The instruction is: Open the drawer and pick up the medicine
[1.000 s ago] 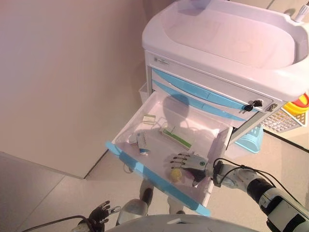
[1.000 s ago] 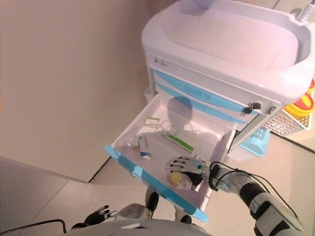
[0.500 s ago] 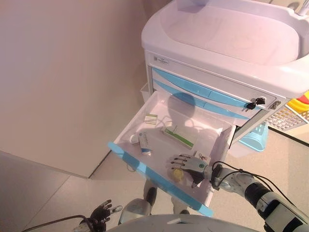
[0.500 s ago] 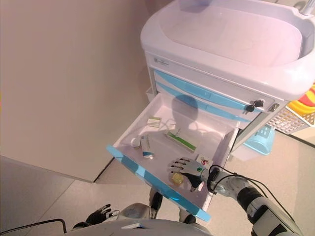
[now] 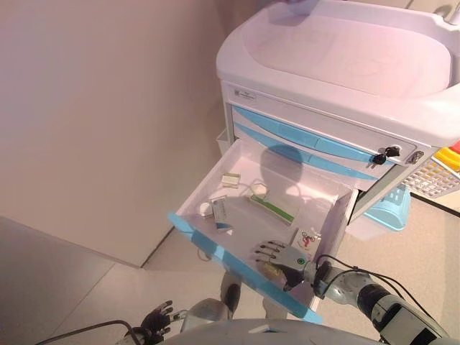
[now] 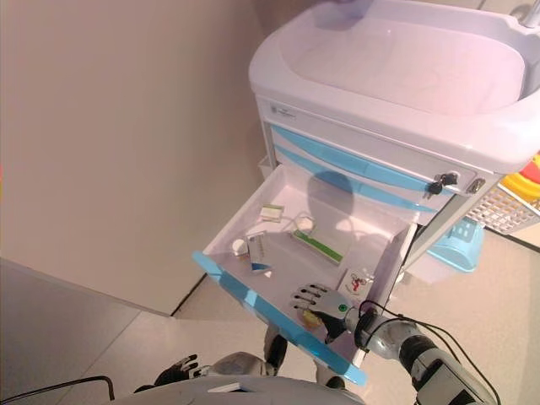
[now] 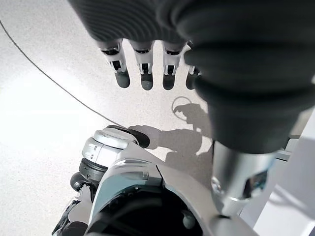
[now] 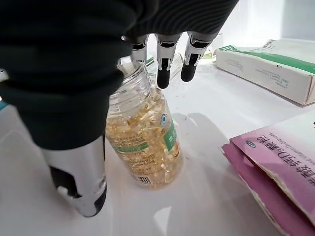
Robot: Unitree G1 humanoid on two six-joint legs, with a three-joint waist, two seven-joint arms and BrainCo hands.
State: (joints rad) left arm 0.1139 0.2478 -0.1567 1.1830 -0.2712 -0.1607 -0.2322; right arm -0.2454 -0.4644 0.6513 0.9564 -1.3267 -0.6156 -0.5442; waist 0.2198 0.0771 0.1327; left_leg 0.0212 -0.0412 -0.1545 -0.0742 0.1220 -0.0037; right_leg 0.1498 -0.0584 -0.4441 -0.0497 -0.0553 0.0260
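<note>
Clear capsule bottle in open drawer, right robot hand fingers straight over it (maybe touching), left robot hand relaxed.

My head camera shifts, so the whole scene sits further right than a second ago. My right hand draws nearer the blue drawer front, above the bottle of yellow capsules, now largely hidden beneath it from overhead. A pink-and-white packet, previously covered, now shows beyond the hand. My left hand sits low in view.
</note>
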